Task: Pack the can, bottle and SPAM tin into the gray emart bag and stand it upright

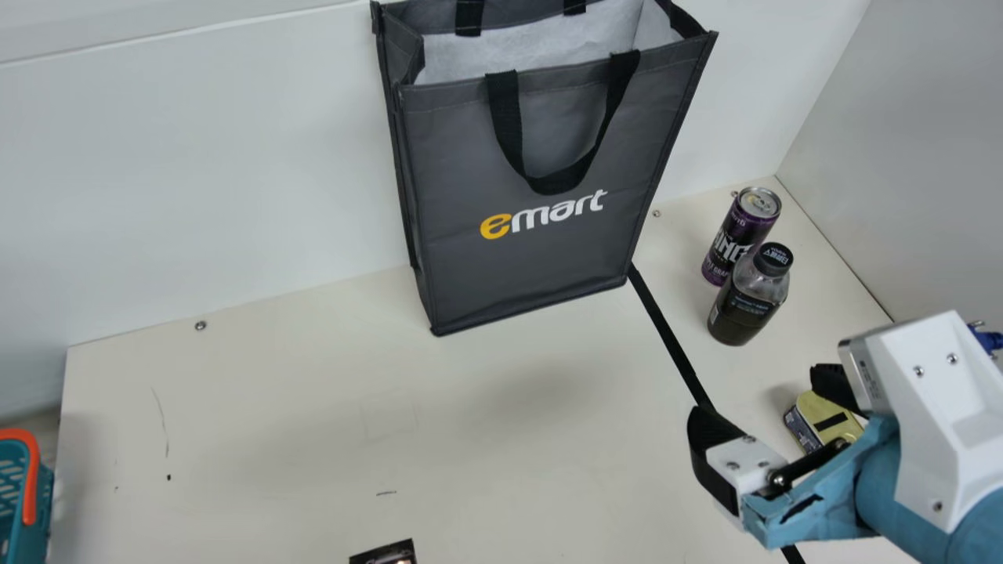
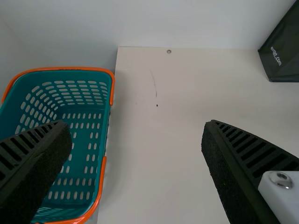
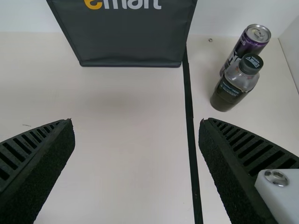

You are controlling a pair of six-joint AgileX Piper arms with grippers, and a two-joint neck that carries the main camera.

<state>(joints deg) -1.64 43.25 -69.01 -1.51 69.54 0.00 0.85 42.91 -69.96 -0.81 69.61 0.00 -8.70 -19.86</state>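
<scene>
The right pincer (image 1: 760, 395) is spread wide above the right part of the table (image 1: 313, 423). The SPAM tin (image 1: 834, 417) lies on the table towards the right edge; in the main view it shows behind the right pincer, partly covered by it. The bottle (image 1: 744, 301) stands beyond the right pincer, closer to the back edge, and the can (image 1: 743, 235) is just behind it near the back right corner; whether those two touch, I cannot tell. The gray emart bag (image 1: 517, 266) stands upright with its mouth open at the back edge, beyond the pincer and left of the can, its lower right corner by a black line (image 1: 672, 338) on the table. The left pincer (image 2: 134, 125) is also wide, one finger overlapping the teal basket (image 2: 79, 172) beside the table's left edge.
</scene>
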